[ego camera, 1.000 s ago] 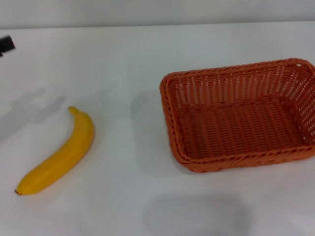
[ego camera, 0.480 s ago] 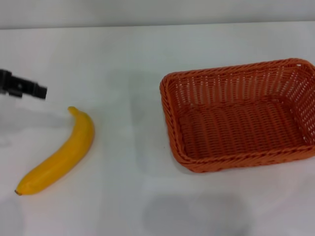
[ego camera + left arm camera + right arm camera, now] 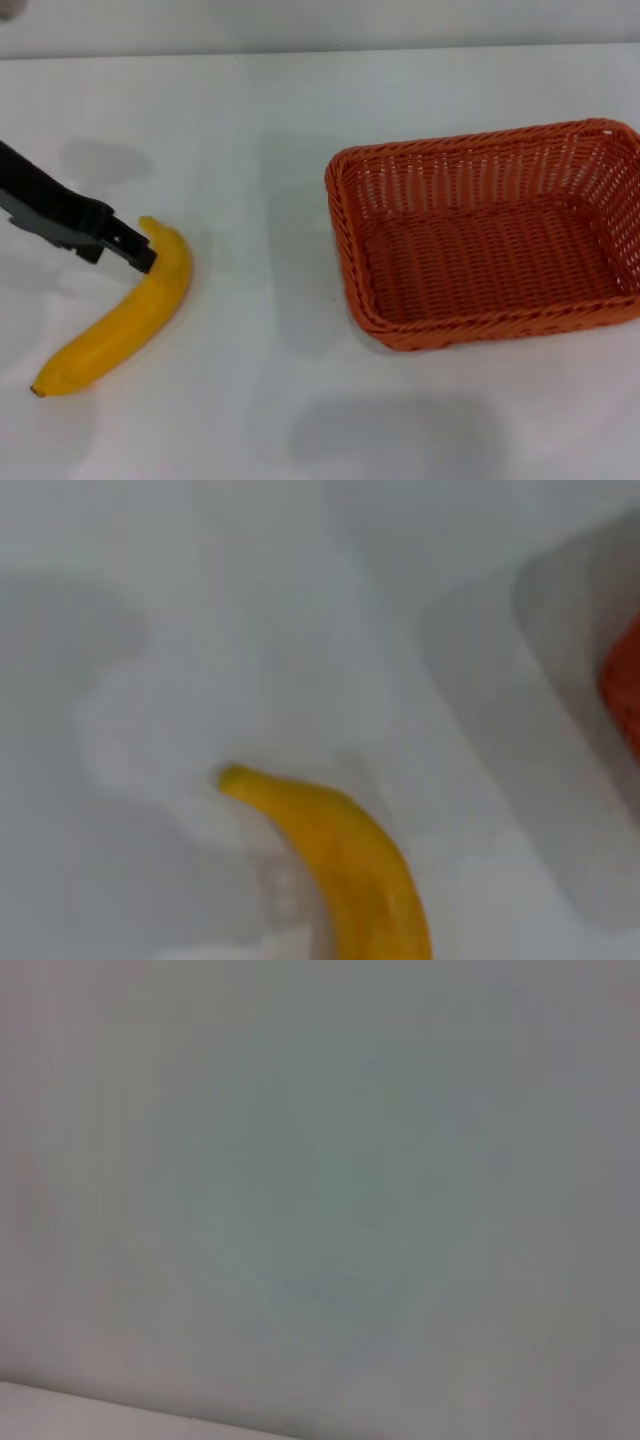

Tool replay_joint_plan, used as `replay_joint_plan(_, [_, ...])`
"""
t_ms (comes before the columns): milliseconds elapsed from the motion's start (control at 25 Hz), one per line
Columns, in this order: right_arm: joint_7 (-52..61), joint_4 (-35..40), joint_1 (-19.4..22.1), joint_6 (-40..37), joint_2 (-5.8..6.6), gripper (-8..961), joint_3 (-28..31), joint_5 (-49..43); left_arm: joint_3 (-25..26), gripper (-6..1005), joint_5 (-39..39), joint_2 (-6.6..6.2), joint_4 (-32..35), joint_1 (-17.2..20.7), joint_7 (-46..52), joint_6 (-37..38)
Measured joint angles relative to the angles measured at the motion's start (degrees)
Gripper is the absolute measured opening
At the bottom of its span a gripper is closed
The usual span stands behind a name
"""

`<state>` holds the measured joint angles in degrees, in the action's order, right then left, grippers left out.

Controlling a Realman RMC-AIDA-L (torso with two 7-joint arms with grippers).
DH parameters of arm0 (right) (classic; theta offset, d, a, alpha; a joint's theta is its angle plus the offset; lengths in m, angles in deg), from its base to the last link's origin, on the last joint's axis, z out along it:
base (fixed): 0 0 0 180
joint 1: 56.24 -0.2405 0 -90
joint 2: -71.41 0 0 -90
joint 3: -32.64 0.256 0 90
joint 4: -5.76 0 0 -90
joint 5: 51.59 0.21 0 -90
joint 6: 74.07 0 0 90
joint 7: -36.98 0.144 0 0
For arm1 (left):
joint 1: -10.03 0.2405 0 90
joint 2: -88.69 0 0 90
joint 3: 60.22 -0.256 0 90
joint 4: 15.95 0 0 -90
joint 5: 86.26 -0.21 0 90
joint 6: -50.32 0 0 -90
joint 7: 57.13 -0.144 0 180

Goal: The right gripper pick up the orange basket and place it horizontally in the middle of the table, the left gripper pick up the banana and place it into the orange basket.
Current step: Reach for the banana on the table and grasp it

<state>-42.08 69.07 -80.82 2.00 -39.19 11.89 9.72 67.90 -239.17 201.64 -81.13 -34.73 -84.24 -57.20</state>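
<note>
The yellow banana [image 3: 125, 315] lies on the white table [image 3: 250, 120] at the left, its stem end pointing away from me. My left gripper [image 3: 133, 250] reaches in from the left edge, and its black tip sits right at the banana's stem end, overlapping it in the head view. The left wrist view shows the banana [image 3: 345, 855] close below the camera. The orange basket [image 3: 345, 260] rests flat on the table at the right, open side up and with nothing in it. A sliver of the orange basket [image 3: 625, 685] shows in the left wrist view. My right gripper is out of view.
The right wrist view shows only a plain pale surface. Bare tabletop lies between the banana and the basket. The table's far edge [image 3: 320, 52] runs along the top of the head view.
My left gripper has come in from the left edge and moved right and down until it reached the banana's stem end. Banana and basket have not moved.
</note>
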Motion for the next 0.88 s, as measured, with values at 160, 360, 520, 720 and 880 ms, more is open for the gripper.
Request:
replay_joint_plan(160, [-0.11, -0.2, 0.35, -0.6, -0.28, 833, 0.02, 0.14, -2.72, 751, -4.68, 2.51, 1.48, -1.0, 1.18, 2.97])
replay_joint_plan(360, [0.12, -0.21, 0.52, -1.57, -0.31, 831, 0.01, 0.22, -4.59, 751, -6.25, 3.24, 4.65, -2.12, 2.47, 3.5])
replay_joint_plan(520, [0.13, -0.21, 0.62, -1.98, -0.34, 831, 0.01, 0.26, -5.99, 752, -6.63, 3.38, 8.17, -2.89, 3.61, 4.24])
replay_joint_plan(720, [0.12, -0.69, 0.75, -2.0, -0.51, 831, 0.07, 0.3, -8.86, 753, -8.6, 3.74, 8.33, -3.04, 5.22, 5.72])
replay_joint_plan(880, [0.02, -1.89, 0.81, -2.26, -0.58, 831, 0.09, 0.25, -8.99, 754, -8.71, 3.93, 8.13, -3.14, 5.03, 6.68])
